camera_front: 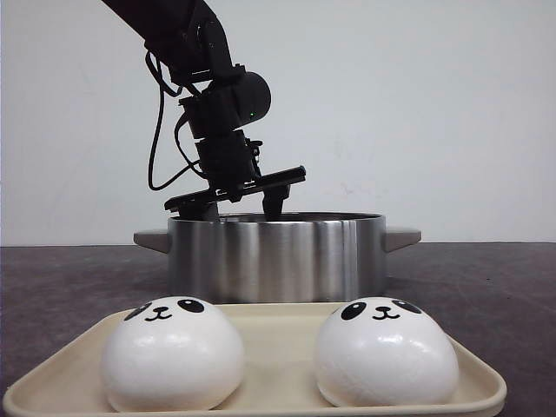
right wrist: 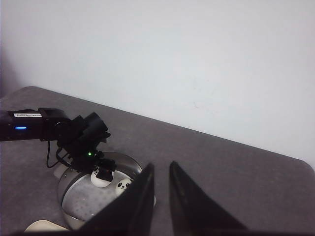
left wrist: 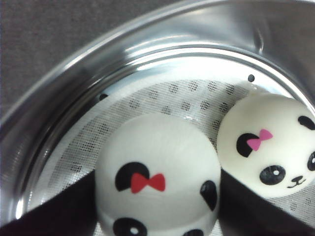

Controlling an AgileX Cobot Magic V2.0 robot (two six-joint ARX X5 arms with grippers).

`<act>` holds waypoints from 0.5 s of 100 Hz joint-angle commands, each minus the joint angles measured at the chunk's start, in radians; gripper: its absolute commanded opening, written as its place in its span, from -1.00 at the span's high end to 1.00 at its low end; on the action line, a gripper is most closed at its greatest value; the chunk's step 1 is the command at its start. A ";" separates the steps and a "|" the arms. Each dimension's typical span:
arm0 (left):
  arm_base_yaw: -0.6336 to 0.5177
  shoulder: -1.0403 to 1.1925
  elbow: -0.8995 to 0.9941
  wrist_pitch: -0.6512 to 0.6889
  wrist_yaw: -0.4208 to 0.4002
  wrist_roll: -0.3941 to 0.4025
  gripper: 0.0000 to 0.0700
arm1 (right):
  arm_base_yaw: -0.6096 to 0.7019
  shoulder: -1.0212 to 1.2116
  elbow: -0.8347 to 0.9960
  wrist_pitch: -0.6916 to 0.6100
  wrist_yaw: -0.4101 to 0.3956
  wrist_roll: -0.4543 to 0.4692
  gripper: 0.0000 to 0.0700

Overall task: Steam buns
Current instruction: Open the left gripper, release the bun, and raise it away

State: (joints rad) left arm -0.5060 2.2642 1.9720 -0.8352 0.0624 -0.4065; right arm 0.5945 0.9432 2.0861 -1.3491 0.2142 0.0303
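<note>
Two buns [camera_front: 172,354] [camera_front: 385,352] with panda faces sit side by side on the beige tray [camera_front: 278,320] at the front. Behind it stands the steel pot [camera_front: 278,261]. My left gripper [camera_front: 243,208] reaches down into the pot from above. In the left wrist view its fingers [left wrist: 59,211] press both sides of a bun with a red bow [left wrist: 157,157], just over the perforated steamer plate [left wrist: 147,101]. A bun with a pink bow [left wrist: 270,142] rests on that plate beside it. My right gripper [right wrist: 161,164] hangs high off to the side, its fingers nearly together and holding nothing.
The pot has side handles [camera_front: 401,236] and stands on a dark grey tabletop [camera_front: 486,287]. The right wrist view looks down on the pot [right wrist: 78,199], the left arm [right wrist: 54,129] over it and a corner of the tray [right wrist: 42,227]. A white wall lies behind.
</note>
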 commanded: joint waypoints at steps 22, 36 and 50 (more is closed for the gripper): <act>-0.004 0.033 0.090 -0.041 0.001 0.010 -1.00 | 0.006 0.008 0.022 -0.068 0.004 0.010 0.86; -0.004 0.033 0.176 -0.071 0.000 0.010 -1.00 | 0.006 0.008 0.022 -0.068 0.004 0.008 0.86; -0.005 0.033 0.304 -0.167 0.001 0.010 -1.00 | 0.006 0.008 0.022 -0.068 0.004 0.007 0.86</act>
State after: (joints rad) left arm -0.5022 2.2665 2.1952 -0.9581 0.0650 -0.4030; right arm 0.5945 0.9432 2.0861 -1.3491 0.2146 0.0303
